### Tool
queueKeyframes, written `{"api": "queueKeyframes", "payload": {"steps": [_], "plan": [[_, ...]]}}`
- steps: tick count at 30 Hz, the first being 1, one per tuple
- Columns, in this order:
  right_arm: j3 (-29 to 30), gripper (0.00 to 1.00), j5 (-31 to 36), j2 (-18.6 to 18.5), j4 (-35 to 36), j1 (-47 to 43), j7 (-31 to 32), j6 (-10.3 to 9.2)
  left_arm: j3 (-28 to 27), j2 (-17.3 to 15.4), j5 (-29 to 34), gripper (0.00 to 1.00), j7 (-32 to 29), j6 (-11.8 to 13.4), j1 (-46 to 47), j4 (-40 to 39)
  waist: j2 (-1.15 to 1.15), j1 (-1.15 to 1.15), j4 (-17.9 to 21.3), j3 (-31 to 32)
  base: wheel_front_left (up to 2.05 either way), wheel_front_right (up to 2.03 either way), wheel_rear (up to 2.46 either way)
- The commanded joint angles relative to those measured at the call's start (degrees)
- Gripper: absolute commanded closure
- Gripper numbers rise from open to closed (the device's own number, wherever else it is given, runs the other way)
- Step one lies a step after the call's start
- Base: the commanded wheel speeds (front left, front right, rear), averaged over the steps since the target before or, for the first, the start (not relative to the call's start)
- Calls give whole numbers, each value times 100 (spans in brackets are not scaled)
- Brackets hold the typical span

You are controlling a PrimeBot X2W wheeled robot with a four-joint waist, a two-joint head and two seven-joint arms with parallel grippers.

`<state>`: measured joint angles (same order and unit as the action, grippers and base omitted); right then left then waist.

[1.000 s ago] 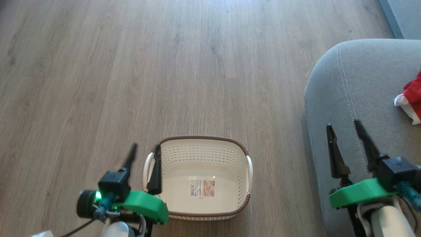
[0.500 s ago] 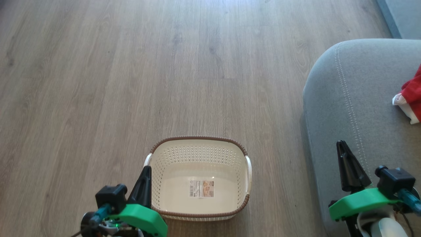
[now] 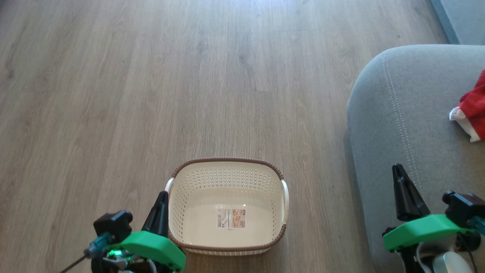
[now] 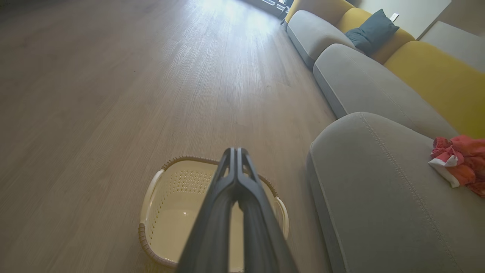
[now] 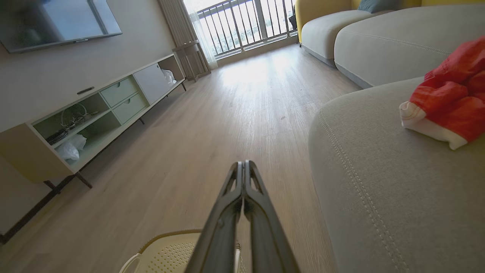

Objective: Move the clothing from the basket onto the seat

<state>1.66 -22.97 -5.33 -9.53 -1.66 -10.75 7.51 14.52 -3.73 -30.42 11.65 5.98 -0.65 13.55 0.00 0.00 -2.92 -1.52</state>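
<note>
Looking down from the head, the basket (image 3: 227, 160), its label sticker (image 3: 230, 218) showing on its bottom, sits just right of the left tool (image 3: 163, 195), which is clenched on nothing. The right tool (image 3: 397, 170), likewise clenched and empty, hangs over the seat (image 3: 398, 125), with the clothing (image 3: 471, 110) ahead to its right.

Along the left wrist, the basket (image 4: 182, 158) lies beneath the left tool (image 4: 235, 151).

Along the right wrist, the clothing (image 5: 451, 94) rests on the seat (image 5: 379, 182), up-right of the right tool (image 5: 242, 165).

The transfer is not finished, with the red garment still left to fetch. The next move calls for grasping the clothing and putting it into the basket.

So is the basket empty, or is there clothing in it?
Empty. In the basket, the floor shows just a label sticker; the red clothing lies on the grey seat.
</note>
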Motion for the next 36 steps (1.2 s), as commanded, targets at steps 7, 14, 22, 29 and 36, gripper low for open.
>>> {"api": "queueKeyframes", "payload": {"steps": [7,14,22,29,36], "plan": [[47,100,-574,18,116,311,124,-1,-227,-61,-533,100,-116,-129,316,-143,0,0,20,10,0,0,0],[72,100,-1061,29,74,345,238,-1,-335,-75,-989,100,-216,-222,340,-138,0,0,41,19,0,0,0],[105,100,-1686,44,20,391,386,-1,-479,-88,-1570,100,-350,-340,371,-124,0,0,67,31,0,0,0],[132,100,-2171,57,-23,426,502,-1,-595,-96,-2018,100,-457,-432,396,-112,0,0,88,40,0,0,0],[160,100,-2653,70,-65,461,619,-1,-714,-101,-2462,100,-567,-524,422,-98,0,0,108,49,0,0,0]]}}
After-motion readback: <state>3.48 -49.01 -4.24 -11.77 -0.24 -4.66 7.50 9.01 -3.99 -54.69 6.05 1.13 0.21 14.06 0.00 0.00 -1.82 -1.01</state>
